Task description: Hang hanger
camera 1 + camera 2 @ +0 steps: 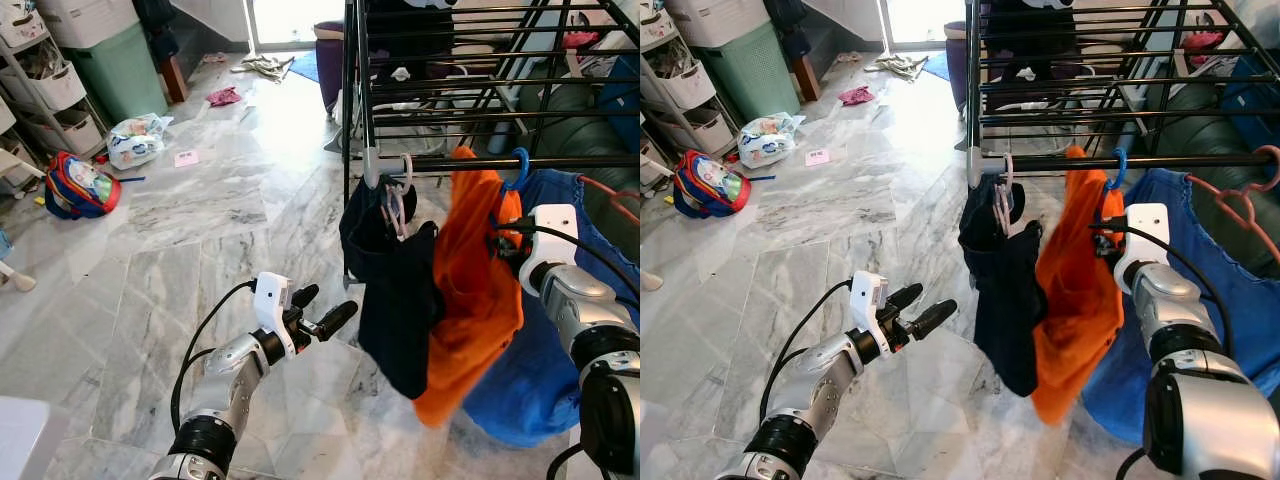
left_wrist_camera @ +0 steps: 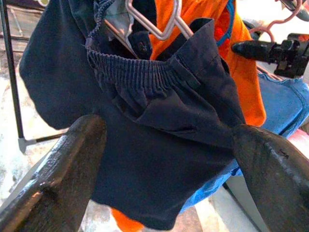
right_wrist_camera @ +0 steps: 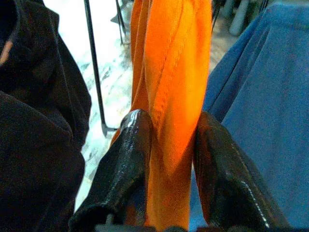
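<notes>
Over on the far left, a green bin (image 1: 125,70) and shelving with baskets (image 1: 60,90) stand by the wall, with a red and blue backpack (image 1: 78,184) and a white plastic bag (image 1: 135,140) lying on the marble floor (image 1: 200,260) in front of them. Nearer, the left hand (image 1: 320,312) hovers above the floor with its two black fingers (image 2: 63,169) spread apart and holding nothing, aimed at the dark navy garment (image 1: 395,290) just to its right. That garment hangs from a pale hanger (image 1: 395,200) hooked on the near rail of the black drying rack (image 1: 450,90). Touching it on the right is the orange garment (image 1: 475,300), suspended from a blue hanger (image 1: 518,165) whose hook sits over the same rail. The right hand (image 3: 169,159) is up at the orange garment's upper right side, its fingers (image 3: 120,164) clamped on a fold of the orange cloth. Behind and to the right hangs a blue garment (image 1: 560,330), with a pink hanger (image 1: 1240,205) at the far right of the rack.
</notes>
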{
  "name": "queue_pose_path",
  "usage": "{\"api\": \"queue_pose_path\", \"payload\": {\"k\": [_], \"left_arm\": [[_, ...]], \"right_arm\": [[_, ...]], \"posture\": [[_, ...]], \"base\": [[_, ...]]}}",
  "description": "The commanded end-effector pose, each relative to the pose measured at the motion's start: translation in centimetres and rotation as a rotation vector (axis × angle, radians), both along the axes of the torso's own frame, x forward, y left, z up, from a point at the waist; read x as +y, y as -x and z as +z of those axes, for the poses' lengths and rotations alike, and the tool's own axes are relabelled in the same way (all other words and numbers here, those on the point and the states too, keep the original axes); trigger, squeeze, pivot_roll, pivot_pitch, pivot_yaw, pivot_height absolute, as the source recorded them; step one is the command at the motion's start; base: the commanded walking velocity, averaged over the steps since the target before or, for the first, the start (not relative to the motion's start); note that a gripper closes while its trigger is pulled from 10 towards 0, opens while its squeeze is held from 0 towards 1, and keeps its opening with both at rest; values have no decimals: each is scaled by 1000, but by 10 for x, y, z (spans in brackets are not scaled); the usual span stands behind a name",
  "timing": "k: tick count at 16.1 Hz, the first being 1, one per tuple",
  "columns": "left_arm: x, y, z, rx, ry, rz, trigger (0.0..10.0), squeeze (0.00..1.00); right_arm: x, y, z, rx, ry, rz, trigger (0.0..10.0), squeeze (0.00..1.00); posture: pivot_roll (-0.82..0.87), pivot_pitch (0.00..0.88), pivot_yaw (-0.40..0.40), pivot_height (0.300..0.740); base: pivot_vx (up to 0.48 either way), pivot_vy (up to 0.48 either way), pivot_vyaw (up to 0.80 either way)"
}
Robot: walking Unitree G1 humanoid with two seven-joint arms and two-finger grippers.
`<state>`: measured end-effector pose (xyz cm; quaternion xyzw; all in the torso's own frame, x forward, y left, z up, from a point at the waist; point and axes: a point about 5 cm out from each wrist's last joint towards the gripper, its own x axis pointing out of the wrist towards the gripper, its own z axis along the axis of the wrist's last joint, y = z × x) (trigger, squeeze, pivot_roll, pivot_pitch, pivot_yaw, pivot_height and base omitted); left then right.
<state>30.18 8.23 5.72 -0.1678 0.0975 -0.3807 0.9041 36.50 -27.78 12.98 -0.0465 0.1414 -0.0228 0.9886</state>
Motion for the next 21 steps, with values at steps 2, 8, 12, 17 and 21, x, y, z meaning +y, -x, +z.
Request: {"api": "queue_pose_path", "payload": {"k": [2,8,12,17,21], "left_arm": [[2,0,1,-3,-9,-1,10000,0],[0,1,1,-1,-17,-19,10000,0],[-6,-2,15,-62,-17,-51,10000,0],[-2,2,16,-110,-62,-21,10000,0],[11,6,6,-112,-161,98,10000,0]], "right_arm": [[-3,-1,11,-79,48,-1,10000,1000],[-2,13,3,-191,116,-9,10000,1000],[12,33,8,-326,185,23,10000,1000],[23,65,-2,-390,192,-26,10000,1000],[41,110,-35,-331,162,-88,10000,1000]], "posture": [[-30,81,55,740],[-49,75,66,740],[-75,84,71,740],[-108,101,77,740],[-132,137,82,740]], "base": [[0,0,0],[0,0,0],[0,0,0],[0,0,0],[0,0,0]]}}
